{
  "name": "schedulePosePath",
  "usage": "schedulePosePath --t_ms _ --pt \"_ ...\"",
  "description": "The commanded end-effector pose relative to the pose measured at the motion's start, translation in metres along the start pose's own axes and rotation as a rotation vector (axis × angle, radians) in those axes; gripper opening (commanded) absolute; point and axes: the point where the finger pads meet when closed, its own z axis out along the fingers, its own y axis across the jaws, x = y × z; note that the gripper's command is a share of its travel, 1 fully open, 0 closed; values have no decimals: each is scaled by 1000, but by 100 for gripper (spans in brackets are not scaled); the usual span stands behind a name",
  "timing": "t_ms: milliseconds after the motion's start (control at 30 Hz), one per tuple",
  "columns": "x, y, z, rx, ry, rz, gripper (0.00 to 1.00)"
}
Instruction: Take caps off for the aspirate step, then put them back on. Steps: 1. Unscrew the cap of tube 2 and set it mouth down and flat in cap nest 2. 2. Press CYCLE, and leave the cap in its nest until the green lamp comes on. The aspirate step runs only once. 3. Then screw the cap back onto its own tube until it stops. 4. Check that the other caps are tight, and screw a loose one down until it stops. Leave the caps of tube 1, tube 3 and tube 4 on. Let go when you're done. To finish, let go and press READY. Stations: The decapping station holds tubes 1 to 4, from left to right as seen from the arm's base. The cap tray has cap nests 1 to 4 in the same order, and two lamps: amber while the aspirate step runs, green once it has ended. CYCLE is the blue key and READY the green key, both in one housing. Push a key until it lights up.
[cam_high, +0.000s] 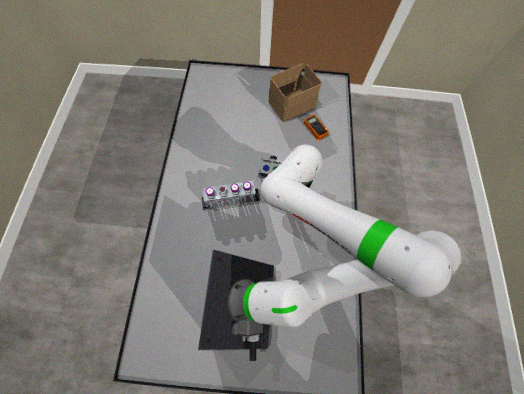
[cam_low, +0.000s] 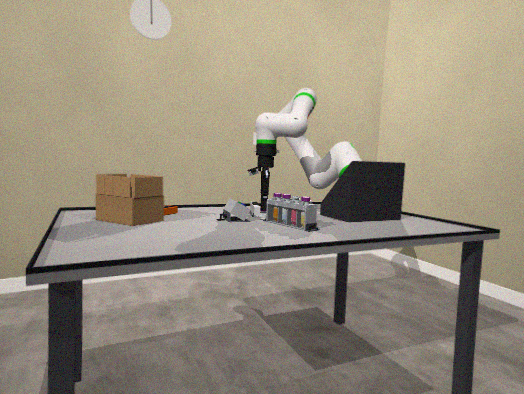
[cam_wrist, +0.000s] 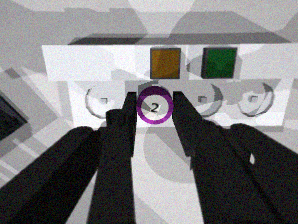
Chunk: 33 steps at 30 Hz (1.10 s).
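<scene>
Clenching tool (cam_wrist: 155, 112) on cap 2 (cam_wrist: 155, 106), centre of wrist view, number up and mouth down to seat flat. Hovering over cap tray (cam_wrist: 60, 62), directly above second nest, amber lamp (cam_wrist: 165, 63) and green lamp (cam_wrist: 219, 63) just beyond.

Our arm, reaching out and pointing down

We fold our arm (cam_high: 350, 235) toward one o'clock from the base, wrist vertical; our gripper (cam_wrist: 155, 117) hangs low, fingers pinched on cap 2 (cam_wrist: 155, 105).
</scene>
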Motion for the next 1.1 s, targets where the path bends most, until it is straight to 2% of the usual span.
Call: schedulePosePath --t_ms 0,800,833,1067 --pt "1 0 0 1 1 0 30" --pt "0 0 9 1 1 0 30" --pt "0 0 9 1 1 0 36" --pt "0 0 9 1 1 0 36"
